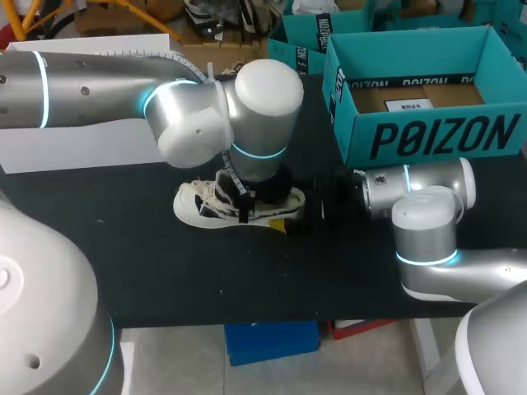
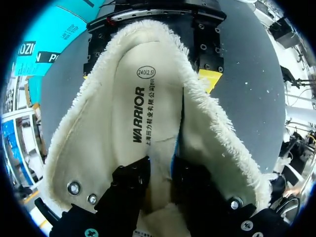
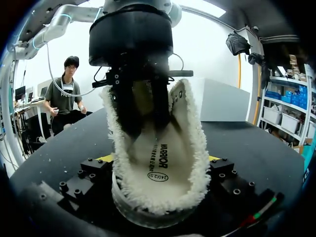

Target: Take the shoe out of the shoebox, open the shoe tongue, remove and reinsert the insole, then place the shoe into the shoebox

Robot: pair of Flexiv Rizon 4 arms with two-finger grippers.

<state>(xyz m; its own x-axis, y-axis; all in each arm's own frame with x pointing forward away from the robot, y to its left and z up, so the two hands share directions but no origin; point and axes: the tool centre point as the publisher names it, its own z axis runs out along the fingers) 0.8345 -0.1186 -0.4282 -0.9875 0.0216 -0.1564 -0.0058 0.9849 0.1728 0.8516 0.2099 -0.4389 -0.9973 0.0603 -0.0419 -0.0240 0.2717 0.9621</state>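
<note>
The fleece-lined shoe (image 3: 190, 143) sits between the yellow tips of the right gripper (image 3: 159, 159), which touch both its sides; the left gripper (image 3: 145, 126) hangs from above inside its opening, over the printed insole (image 3: 160, 170)

The head camera sits fixed above and behind the robot, looking steeply down on the black tabletop (image 1: 165, 271) from well back. In its view the silver left arm (image 1: 198, 107) enters from 9 o'clock, the silver right arm (image 1: 428, 230) from 4 o'clock, and the open teal cardboard shoebox (image 1: 428, 136) lies at 1 o'clock. The left wrist camera points straight down into the cream fleece-lined shoe (image 1: 198, 206), so near that the lining fills its view. The right wrist camera lies low by the table, facing the shoe's open mouth, also very near. All three views share the shoe, and each wrist view sees the other arm.
</note>
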